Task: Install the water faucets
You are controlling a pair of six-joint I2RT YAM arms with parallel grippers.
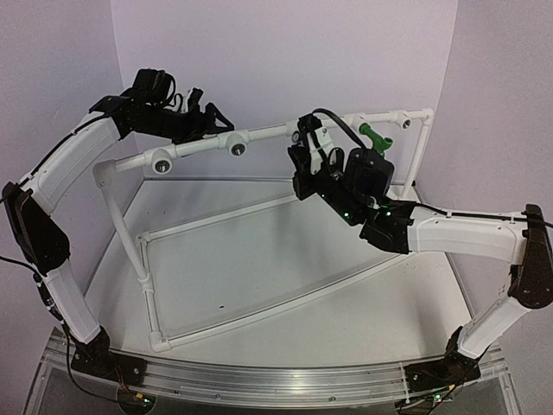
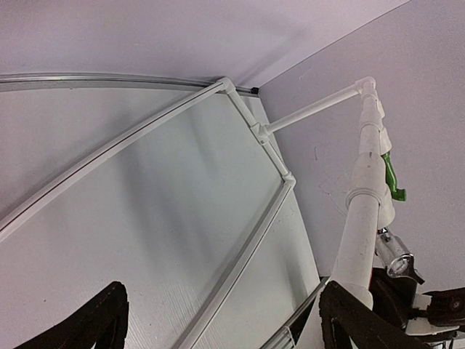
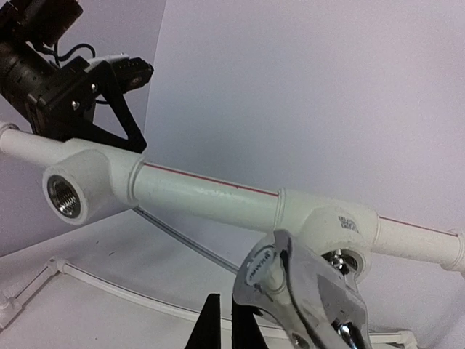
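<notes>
A chrome faucet (image 3: 309,294) sits with its stem at the mouth of a white tee fitting (image 3: 341,225) on the top pipe (image 1: 268,134). My right gripper (image 3: 227,323) is shut just left of it, its right fingertip against the faucet's round cap and nothing showing between the tips. From above, that gripper (image 1: 307,156) hangs right under the chrome faucet (image 1: 304,137). The green faucet (image 1: 373,136) stands in a fitting farther right on the same pipe. My left gripper (image 2: 225,327) is open, and the pipe (image 2: 360,240) runs beside its right finger (image 2: 356,323). From above it (image 1: 210,121) hovers at the pipe's left part.
Two tee fittings with open threaded holes (image 1: 162,162) (image 1: 238,149) face forward on the left half of the pipe, another (image 1: 404,123) near the right corner. The white pipe frame (image 1: 147,259) stands on the table, with thin rails across the tabletop (image 1: 259,294).
</notes>
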